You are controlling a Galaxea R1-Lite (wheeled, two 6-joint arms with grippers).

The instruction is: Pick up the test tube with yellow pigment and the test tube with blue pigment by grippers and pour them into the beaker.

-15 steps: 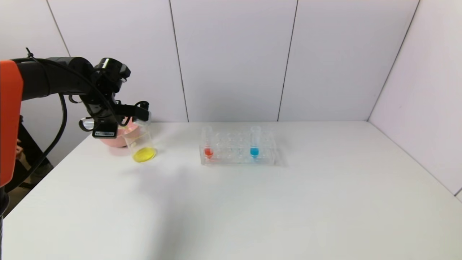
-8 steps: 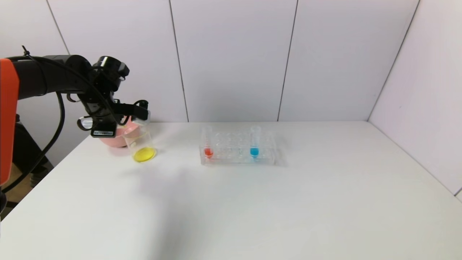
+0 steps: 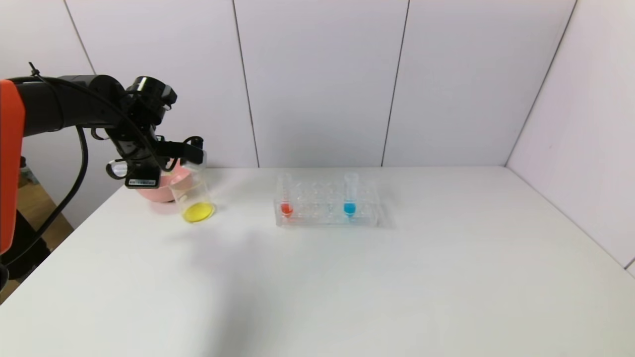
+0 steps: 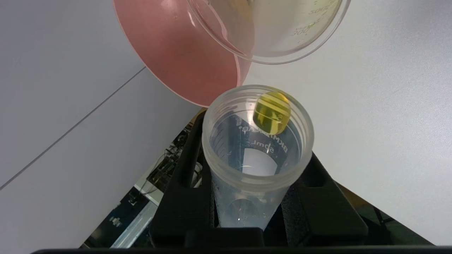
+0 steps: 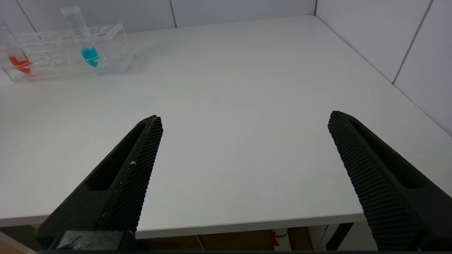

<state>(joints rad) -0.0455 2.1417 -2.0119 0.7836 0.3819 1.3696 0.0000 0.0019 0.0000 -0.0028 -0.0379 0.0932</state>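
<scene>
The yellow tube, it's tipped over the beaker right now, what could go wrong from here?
A yellow drop clings inside the mouth of the test tube with yellow pigment, held by the left gripper; its mouth sits near the rim of the beaker, so the drop could fall onto the table. The pink bowl stands close behind the beaker, so a careless swing could knock either. The test tube with blue pigment waits in the rack; the right gripper is open, far off.

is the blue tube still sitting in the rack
Yes, the test tube with blue pigment stands upright in the clear rack, apart from the red tube at the rack's other end.
</scene>
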